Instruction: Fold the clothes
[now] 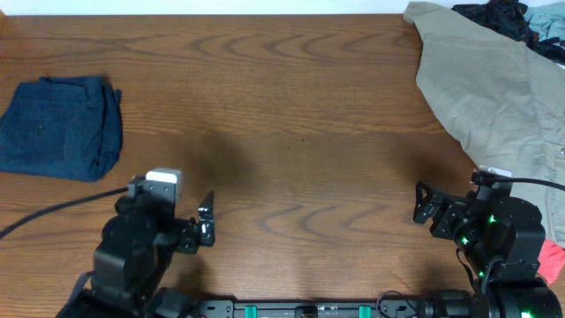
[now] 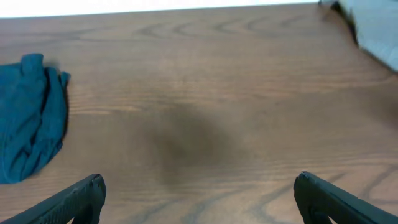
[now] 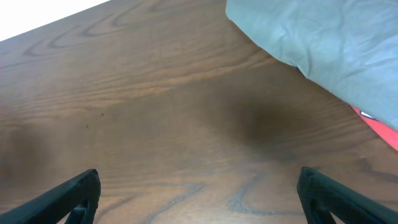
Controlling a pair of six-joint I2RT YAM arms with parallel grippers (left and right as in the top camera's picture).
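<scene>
Overhead, shorts: the navy shorts (image 1: 60,126) lie bunched in a rough folded heap at the far left of the table (image 1: 300,115), well apart from both my arms.
Overhead, left gripper: my left gripper (image 1: 206,221) hangs over bare wood at the near edge, to the right of the shorts and nearer the camera's bottom edge.
Overhead, right gripper: my right gripper (image 1: 424,203) sits low on the right side, just beside the lower hem of the khaki garment (image 1: 494,97).
Overhead, other cloth: a red cloth (image 1: 552,261) peeks out at the right edge, and a dark clothes heap (image 1: 494,18) lies at the top right corner.
Left wrist, jaws: my two fingers stand spread wide, one at each bottom corner, with nothing but wood between them.
Left wrist, shorts: the shorts (image 2: 28,118) lie rumpled at the left edge, ahead of my left finger and not touching it.
Right wrist, jaws: spread wide here too, and empty, over bare table.
Right wrist, cloth: the khaki garment (image 3: 323,43) fills the upper right, with the red cloth (image 3: 379,127) showing under its lower edge.
</scene>
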